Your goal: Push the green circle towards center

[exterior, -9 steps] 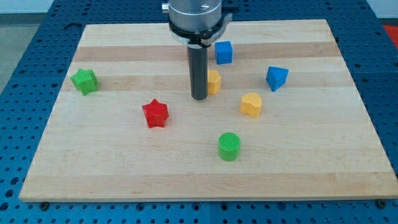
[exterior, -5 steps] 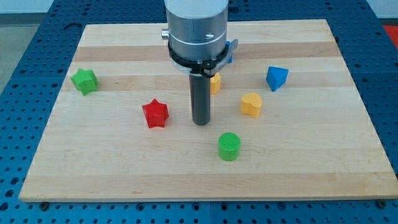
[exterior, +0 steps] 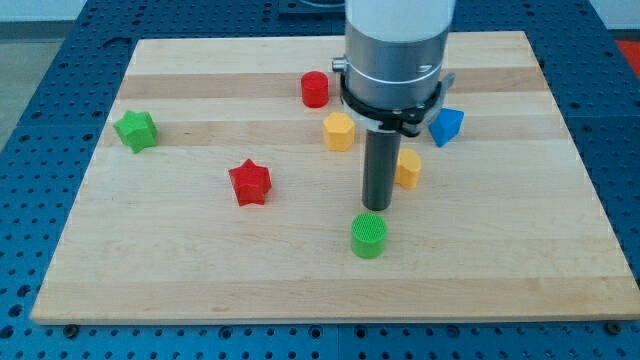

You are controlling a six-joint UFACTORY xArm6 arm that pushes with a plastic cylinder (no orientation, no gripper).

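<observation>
The green circle (exterior: 368,236) is a short green cylinder standing low on the wooden board (exterior: 180,270), a little right of the middle. My tip (exterior: 375,206) is just above it in the view, almost touching its upper edge. The rod and the arm's grey body rise from there toward the view's top.
A red star (exterior: 249,183) lies left of the tip. A green star (exterior: 135,130) is at the far left. A red cylinder (exterior: 315,89) and a yellow hexagon-like block (exterior: 339,131) are above. A yellow block (exterior: 408,168) and a blue block (exterior: 446,124) sit partly behind the arm.
My tip has moved toward the view's right and bottom, from beside the yellow hexagon block to just above the green circle. The red cylinder has come into sight; the blue cube is now hidden.
</observation>
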